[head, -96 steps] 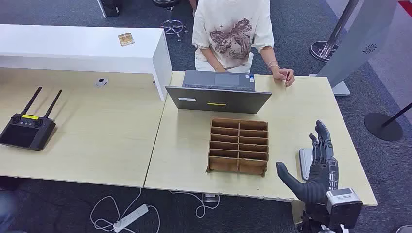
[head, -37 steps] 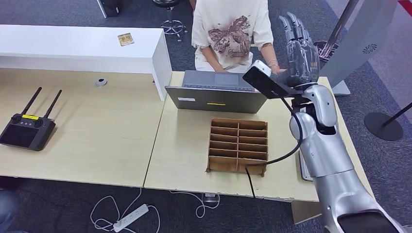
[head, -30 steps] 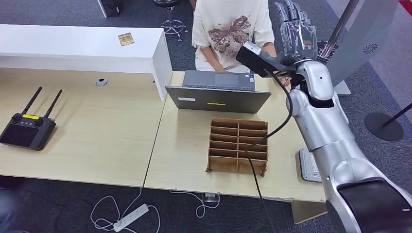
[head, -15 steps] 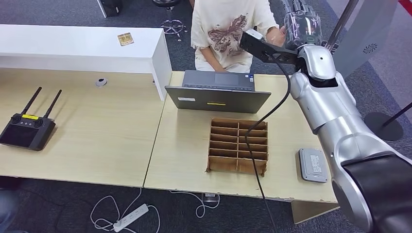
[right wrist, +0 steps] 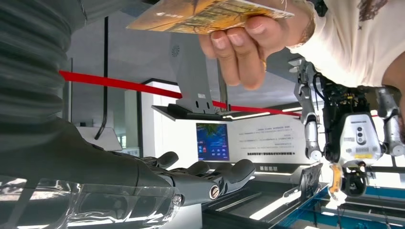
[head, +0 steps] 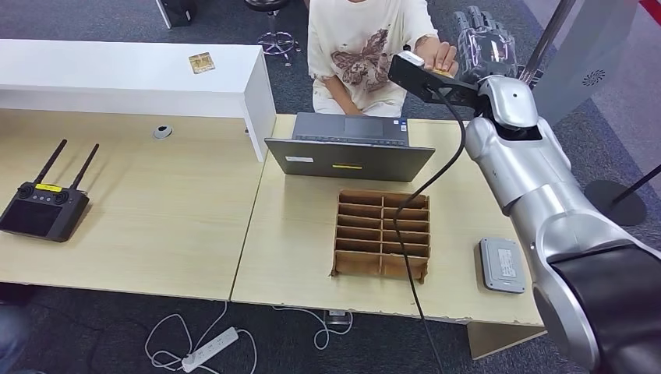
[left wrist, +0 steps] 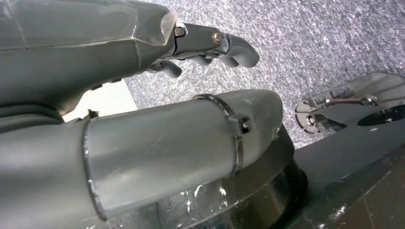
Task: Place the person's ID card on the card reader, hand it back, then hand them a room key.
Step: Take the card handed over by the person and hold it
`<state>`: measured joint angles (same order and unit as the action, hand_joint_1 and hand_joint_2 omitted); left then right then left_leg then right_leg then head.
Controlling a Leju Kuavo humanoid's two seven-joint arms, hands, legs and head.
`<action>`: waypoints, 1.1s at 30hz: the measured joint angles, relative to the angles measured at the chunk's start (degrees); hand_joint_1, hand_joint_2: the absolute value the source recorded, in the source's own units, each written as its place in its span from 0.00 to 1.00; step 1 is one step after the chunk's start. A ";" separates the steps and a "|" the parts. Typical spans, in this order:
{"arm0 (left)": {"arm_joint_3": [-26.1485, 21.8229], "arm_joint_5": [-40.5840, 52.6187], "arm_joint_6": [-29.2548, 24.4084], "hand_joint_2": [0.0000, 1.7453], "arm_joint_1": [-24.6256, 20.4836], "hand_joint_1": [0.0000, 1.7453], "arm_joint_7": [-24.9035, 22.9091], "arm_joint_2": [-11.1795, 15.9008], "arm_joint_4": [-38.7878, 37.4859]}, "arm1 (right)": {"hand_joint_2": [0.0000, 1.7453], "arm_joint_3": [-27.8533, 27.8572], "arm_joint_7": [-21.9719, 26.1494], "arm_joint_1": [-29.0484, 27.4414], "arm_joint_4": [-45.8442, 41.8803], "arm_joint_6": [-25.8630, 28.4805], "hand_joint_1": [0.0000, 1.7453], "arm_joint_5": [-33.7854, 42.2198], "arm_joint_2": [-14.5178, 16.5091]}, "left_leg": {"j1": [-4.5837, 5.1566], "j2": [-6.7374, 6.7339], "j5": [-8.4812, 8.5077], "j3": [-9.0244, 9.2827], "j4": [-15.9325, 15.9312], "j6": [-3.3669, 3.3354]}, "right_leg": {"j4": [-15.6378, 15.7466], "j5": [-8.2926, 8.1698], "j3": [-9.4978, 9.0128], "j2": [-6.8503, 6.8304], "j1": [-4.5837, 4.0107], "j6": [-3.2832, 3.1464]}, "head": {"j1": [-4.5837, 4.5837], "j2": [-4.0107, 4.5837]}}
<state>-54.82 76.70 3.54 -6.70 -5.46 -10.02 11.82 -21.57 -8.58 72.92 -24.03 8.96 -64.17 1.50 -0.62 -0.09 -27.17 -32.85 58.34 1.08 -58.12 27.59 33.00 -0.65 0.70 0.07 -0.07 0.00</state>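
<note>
The robot's right hand (head: 485,43) is stretched far out over the desk, up by the person's hand (head: 441,56). Its fingers (right wrist: 210,176) are apart and a bit curled, and they hold nothing. The person's hand pinches the ID card (right wrist: 205,13) – a card with a yellow picture on it – just beside the robot's fingers, not touching them. The grey card reader (head: 500,265) lies flat on the desk (head: 296,234) near the front edge, well apart from the card, beside the brown box with little slots (head: 383,234). The left hand (left wrist: 210,45) hangs over grey carpet – its fingers are bent and hold nothing.
</note>
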 joint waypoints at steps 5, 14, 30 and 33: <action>0.05 0.10 0.10 0.00 -0.23 0.00 -0.14 -0.08 0.00 | 1.00 0.26 -0.11 0.00 1.19 0.05 0.00 0.14 -0.46 | 0.00 -0.01 0.00 0.00 0.00 0.00 | 0.00 0.00 0.01 0.02 0.00 0.00 | 0.01 0.00; 0.07 0.08 0.32 0.00 -0.50 0.00 -0.61 -0.21 0.00 | 1.00 0.99 0.10 -0.01 1.89 0.51 1.00 0.07 -0.56 | -0.01 -0.01 0.00 0.00 0.00 0.00 | -0.01 0.00 0.04 0.03 -0.01 0.00 | 0.00 0.00; 0.54 0.08 0.25 0.00 -0.51 0.00 -0.45 -0.23 0.00 | 1.00 4.25 3.15 -0.02 1.78 2.80 1.00 0.15 -1.12 | 0.00 -0.01 0.00 -0.01 0.00 0.00 | 0.00 -0.01 0.04 0.03 0.00 0.00 | 0.00 0.00; 0.60 0.01 0.14 0.00 -0.49 0.00 -0.24 -0.23 0.00 | 1.00 5.03 4.77 -0.06 1.50 4.03 1.00 0.86 -1.19 | 0.00 -0.01 0.00 0.00 0.00 0.00 | 0.00 -0.01 0.04 0.03 0.00 0.00 | 0.00 0.00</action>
<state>-54.22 76.71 3.68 -7.19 -5.70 -10.25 11.82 -16.53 -3.81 72.86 -22.53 12.99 -63.31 0.31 -0.62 -0.10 -27.17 -32.86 58.34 1.08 -58.12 27.58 33.04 -0.62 0.70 0.07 -0.06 0.00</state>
